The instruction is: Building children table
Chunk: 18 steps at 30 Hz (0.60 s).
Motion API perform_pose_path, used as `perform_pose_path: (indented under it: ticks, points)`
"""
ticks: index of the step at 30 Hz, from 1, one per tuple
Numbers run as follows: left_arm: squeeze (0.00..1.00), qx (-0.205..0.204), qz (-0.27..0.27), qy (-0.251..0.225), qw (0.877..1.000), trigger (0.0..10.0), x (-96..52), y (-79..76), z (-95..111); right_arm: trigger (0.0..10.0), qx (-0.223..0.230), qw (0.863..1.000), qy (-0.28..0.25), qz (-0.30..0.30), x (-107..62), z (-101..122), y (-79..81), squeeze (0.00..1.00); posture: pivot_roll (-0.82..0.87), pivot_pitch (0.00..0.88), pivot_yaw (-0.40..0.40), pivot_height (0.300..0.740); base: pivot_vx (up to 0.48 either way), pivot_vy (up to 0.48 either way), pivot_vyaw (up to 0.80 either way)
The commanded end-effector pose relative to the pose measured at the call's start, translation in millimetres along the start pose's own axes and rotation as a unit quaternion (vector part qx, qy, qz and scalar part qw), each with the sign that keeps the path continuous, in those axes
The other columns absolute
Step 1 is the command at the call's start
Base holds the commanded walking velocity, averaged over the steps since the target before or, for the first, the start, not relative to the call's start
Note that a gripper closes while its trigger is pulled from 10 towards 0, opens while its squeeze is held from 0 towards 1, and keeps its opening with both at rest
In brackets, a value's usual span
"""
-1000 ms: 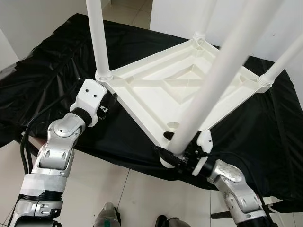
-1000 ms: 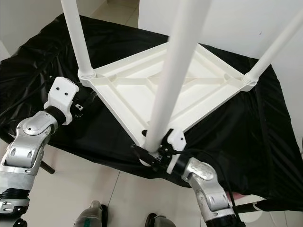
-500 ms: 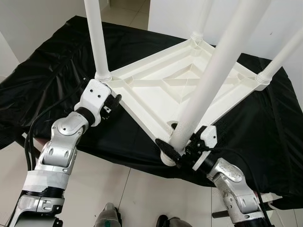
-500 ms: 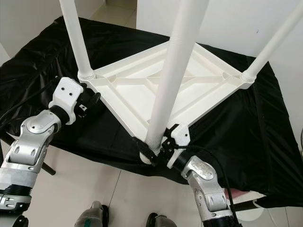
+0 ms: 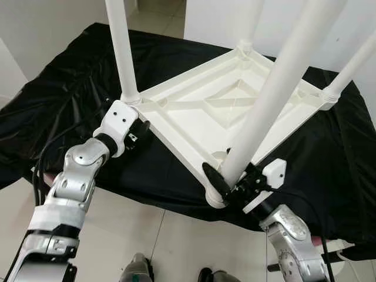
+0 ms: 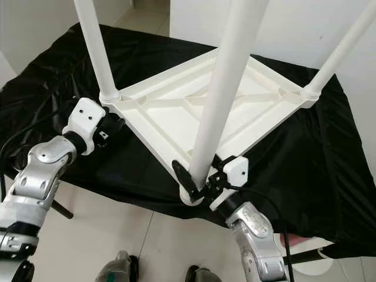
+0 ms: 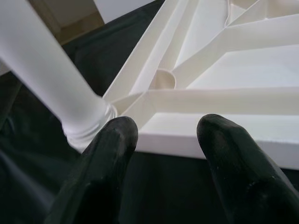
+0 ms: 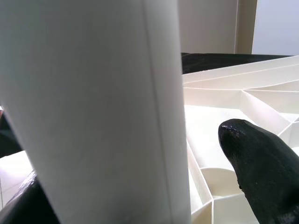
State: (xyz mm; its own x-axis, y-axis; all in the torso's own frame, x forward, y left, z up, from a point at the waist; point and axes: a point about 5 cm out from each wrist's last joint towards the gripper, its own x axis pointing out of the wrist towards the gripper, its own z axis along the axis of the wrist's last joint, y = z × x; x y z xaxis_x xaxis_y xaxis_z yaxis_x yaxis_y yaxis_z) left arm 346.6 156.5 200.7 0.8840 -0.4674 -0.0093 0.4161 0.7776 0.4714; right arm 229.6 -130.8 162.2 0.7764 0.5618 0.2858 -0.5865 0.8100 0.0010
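Observation:
A white plastic children's table [image 5: 200, 117] lies upside down on a black cloth, its legs pointing up. My right gripper [image 5: 226, 179] is at the base of the near leg [image 5: 276, 94], open, with one black finger [image 6: 182, 175] on each side of it. In the right wrist view the leg [image 8: 107, 107] is huge between the fingers, and a gap shows beside one finger [image 8: 257, 163]. My left gripper [image 5: 141, 130] is open at the table's left corner, just below the left leg [image 5: 120, 47]. Its fingertips [image 7: 117, 135] sit against the rim [image 7: 210, 100], holding nothing.
The black cloth [image 5: 70, 88] covers a low bench and hangs over its front edge. Pale tiled floor [image 5: 147, 235] lies in front, with my feet [image 5: 136, 267] at the bottom. White walls stand close behind and at the right.
My right gripper has risen a little and still straddles the near leg's base. The left gripper has edged closer to the left corner.

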Motion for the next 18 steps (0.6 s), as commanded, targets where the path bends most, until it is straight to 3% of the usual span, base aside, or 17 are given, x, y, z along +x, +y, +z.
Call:
perform_pose_path:
  ticks: [1,4,18]
  points:
    - [0.00,0.011,-0.020,0.005,1.000,10.0,4.8,-5.7,-3.1,10.0,-0.009,1.000,0.013,0.015,-4.6,-1.9,5.1,0.00,0.14,0.116,0.008,0.740,0.000,0.000,0.00]
    - [0.00,0.013,-0.027,-0.001,1.000,10.0,9.2,-6.5,0.2,10.0,-0.010,0.998,0.037,0.042,-11.2,-6.5,9.2,0.00,0.13,0.119,0.012,0.740,0.000,0.000,0.00]
    - [0.00,0.030,-0.062,0.006,0.998,10.0,25.3,-12.1,-5.3,10.0,-0.037,0.995,0.075,0.060,-38.0,-0.4,10.7,0.00,0.09,0.134,0.025,0.740,0.000,0.000,0.00]
